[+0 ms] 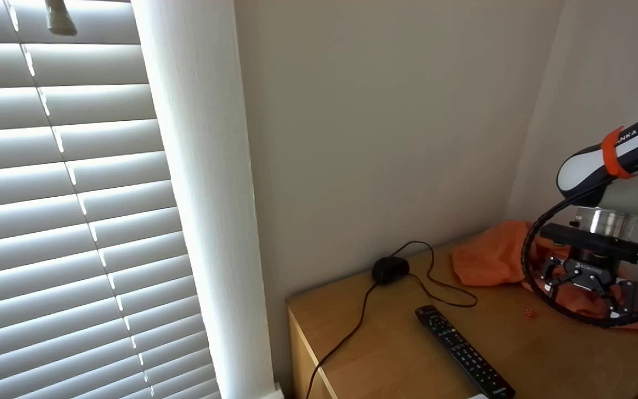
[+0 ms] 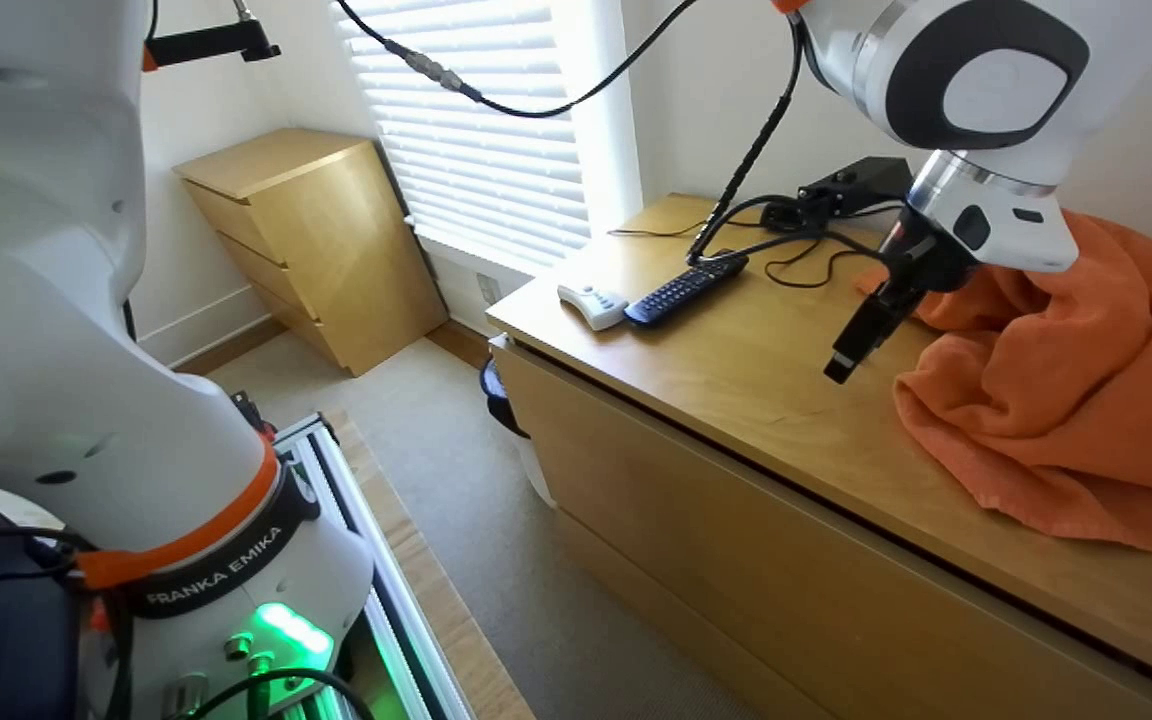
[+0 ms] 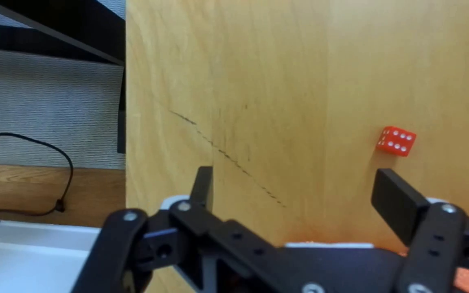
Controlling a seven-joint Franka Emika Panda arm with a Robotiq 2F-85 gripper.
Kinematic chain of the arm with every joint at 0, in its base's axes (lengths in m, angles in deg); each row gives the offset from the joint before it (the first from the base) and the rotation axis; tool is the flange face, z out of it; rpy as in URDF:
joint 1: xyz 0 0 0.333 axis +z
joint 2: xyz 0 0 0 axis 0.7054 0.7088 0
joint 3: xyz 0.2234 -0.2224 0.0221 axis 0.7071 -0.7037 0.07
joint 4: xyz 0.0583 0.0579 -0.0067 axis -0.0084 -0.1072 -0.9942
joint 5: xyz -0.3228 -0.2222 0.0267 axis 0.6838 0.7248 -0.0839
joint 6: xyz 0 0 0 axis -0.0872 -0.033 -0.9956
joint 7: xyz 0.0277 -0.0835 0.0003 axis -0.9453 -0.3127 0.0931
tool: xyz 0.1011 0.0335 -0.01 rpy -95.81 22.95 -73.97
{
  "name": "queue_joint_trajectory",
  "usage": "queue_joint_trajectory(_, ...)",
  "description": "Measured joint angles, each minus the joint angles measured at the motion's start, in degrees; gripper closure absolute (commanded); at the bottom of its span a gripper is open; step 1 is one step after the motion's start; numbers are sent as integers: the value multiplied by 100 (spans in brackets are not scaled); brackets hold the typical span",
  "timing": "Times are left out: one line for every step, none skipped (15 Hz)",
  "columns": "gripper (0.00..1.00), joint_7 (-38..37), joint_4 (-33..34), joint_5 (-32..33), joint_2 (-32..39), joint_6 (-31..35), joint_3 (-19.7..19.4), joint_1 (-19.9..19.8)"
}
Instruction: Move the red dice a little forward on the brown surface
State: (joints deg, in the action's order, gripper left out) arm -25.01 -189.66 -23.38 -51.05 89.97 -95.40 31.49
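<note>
The red dice [image 3: 396,141] with white dots rests on the brown surface [image 3: 267,73], right of centre in the wrist view. In an exterior view the dice [image 1: 530,312] lies on the wooden cabinet top [image 1: 385,338], beside the orange cloth. I cannot make out the dice in the exterior view where the cabinet top [image 2: 736,370] is seen from the robot's base. My gripper [image 3: 294,173] is open and empty, with its fingers wide apart above the surface. The dice lies just beyond the right fingertip, apart from it. The gripper also shows in both exterior views [image 1: 585,301] [image 2: 841,366].
An orange cloth [image 2: 1066,380] lies bunched beside and under the gripper. A black remote [image 1: 463,350], a white controller [image 2: 594,306] and a black box with a cable [image 1: 390,270] are on the cabinet. The cabinet's edge [image 3: 127,183] shows left in the wrist view.
</note>
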Motion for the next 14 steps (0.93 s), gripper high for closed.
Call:
queue_joint_trajectory(0,126,116,-54,119,0,14,-8)
queue_joint_trajectory(0,238,226,-128,228,0,29,-16)
queue_joint_trajectory(0,320,322,-231,323,-10,51,-33)
queue_joint_trajectory(0,379,417,-349,405,-35,78,-54)
queue_joint_trajectory(0,439,501,-483,472,-53,107,-79)
queue_joint_trajectory(0,488,579,-609,528,-83,133,-105)
queue_joint_trajectory(0,513,654,-727,574,-137,153,-130)
queue_joint_trajectory(0,519,725,-835,617,-196,164,-151)
queue_joint_trajectory(0,520,797,-908,657,-268,167,-166)
queue_joint_trajectory(0,520,865,-972,700,-338,169,-180)
queue_joint_trajectory(0,520,919,-1031,736,-385,169,-192)
queue_joint_trajectory(0,516,978,-1087,776,-425,169,-205)
queue_joint_trajectory(0,514,1033,-1139,818,-480,170,-219)
queue_joint_trajectory(0,493,1089,-1188,858,-535,169,-235)
